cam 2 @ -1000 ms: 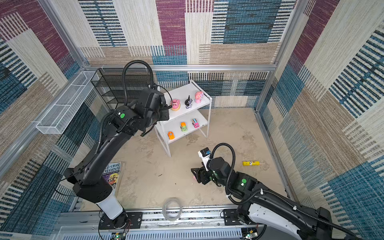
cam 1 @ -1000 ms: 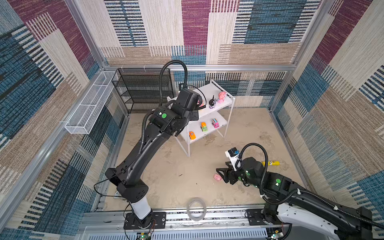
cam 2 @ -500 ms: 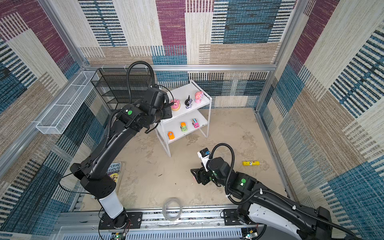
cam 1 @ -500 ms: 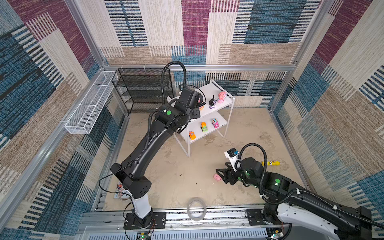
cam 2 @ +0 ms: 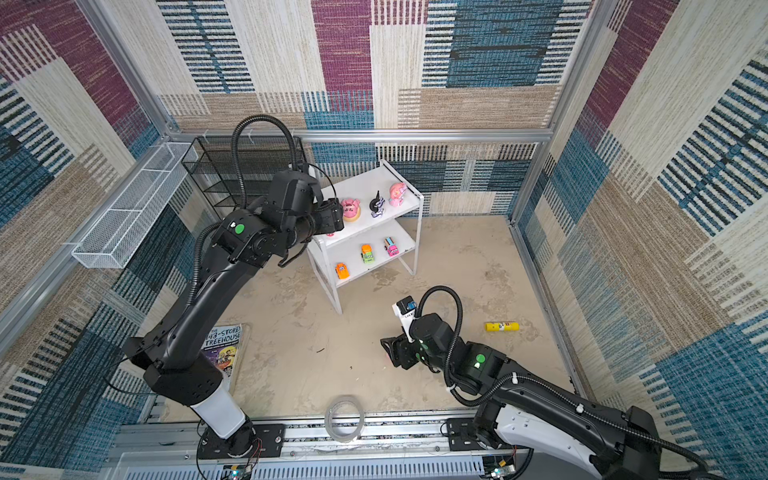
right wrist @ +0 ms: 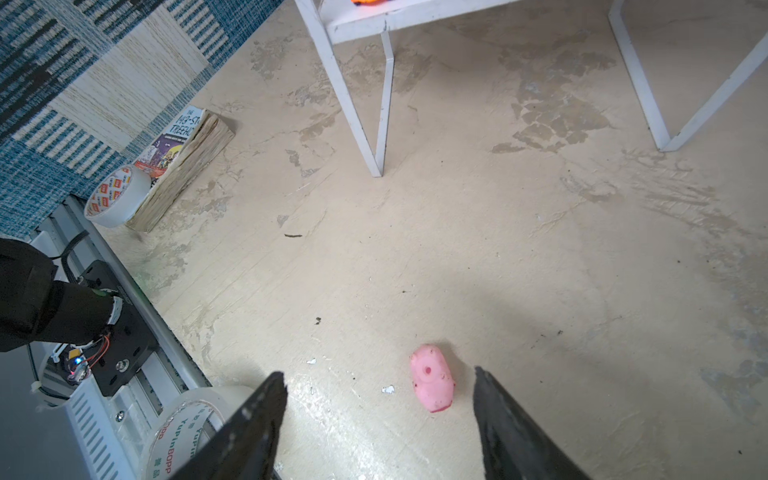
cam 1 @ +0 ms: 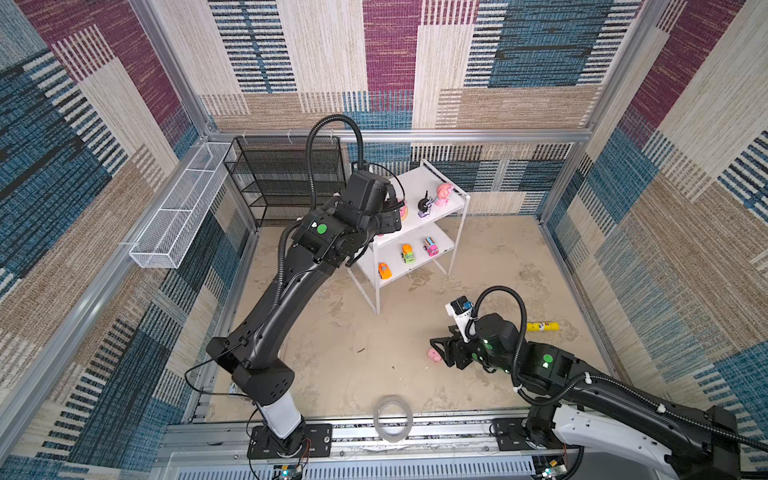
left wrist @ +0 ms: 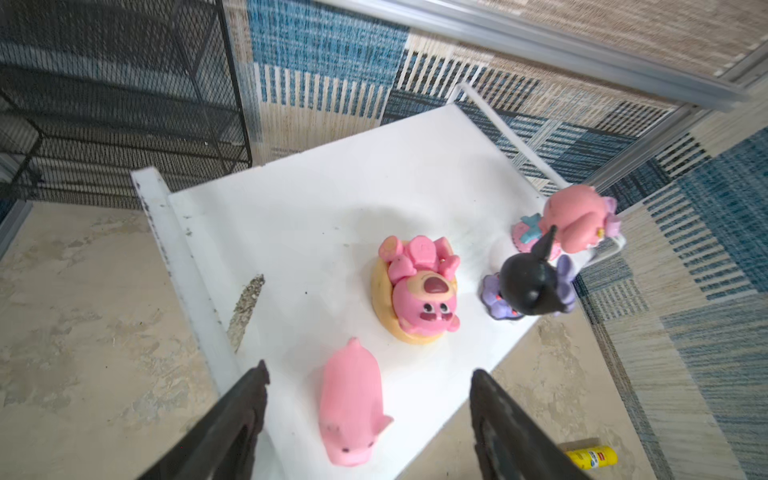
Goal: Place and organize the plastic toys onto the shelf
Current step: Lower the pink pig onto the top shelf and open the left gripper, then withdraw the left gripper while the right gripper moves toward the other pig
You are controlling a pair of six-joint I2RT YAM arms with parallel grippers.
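Top views overhead, near-identical; wrist views close over shelf, floor.

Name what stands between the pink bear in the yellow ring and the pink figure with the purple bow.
The black-white figure stands between them, as the left wrist view and both top views show.

We counted eight toys: three cars, two pigs, two bears and one black figure. The cars were an orange car, a green-orange car and a pink car. There was a far pig and a near pig, a left bear and a right bear. We also found one shelf, one black rack, one wire basket, one book, one yellow tube and two tape rolls.
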